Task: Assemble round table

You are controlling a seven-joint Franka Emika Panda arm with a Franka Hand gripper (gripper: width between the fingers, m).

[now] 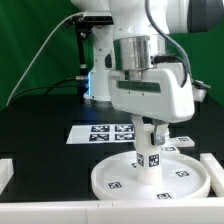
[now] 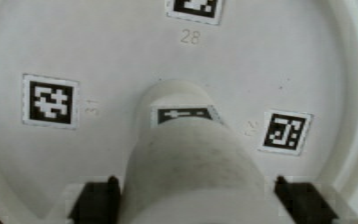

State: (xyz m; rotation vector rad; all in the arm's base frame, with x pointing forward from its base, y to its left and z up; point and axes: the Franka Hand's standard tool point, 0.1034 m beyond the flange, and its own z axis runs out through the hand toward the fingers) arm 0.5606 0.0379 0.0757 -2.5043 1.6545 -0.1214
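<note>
The large round disc [image 1: 120,178] of the round table lies flat on the black table near the front, tags facing up. The short cylindrical post [image 1: 150,157] stands upright over its middle, lower end at or just above the disc surface. My gripper [image 1: 149,132] comes straight down from above and is shut on the upper part of the post. In the wrist view the post [image 2: 190,140] runs between the black finger pads [image 2: 101,196], which touch both its sides. The gripper [image 2: 197,198] looks down on the disc [image 2: 87,50], which fills the view.
The marker board [image 1: 112,131] lies flat just behind the disc. White border rails run along the exterior view's left [image 1: 5,172], right [image 1: 214,166] and front [image 1: 70,217] of the black table. A green backdrop and the arm's base stand behind.
</note>
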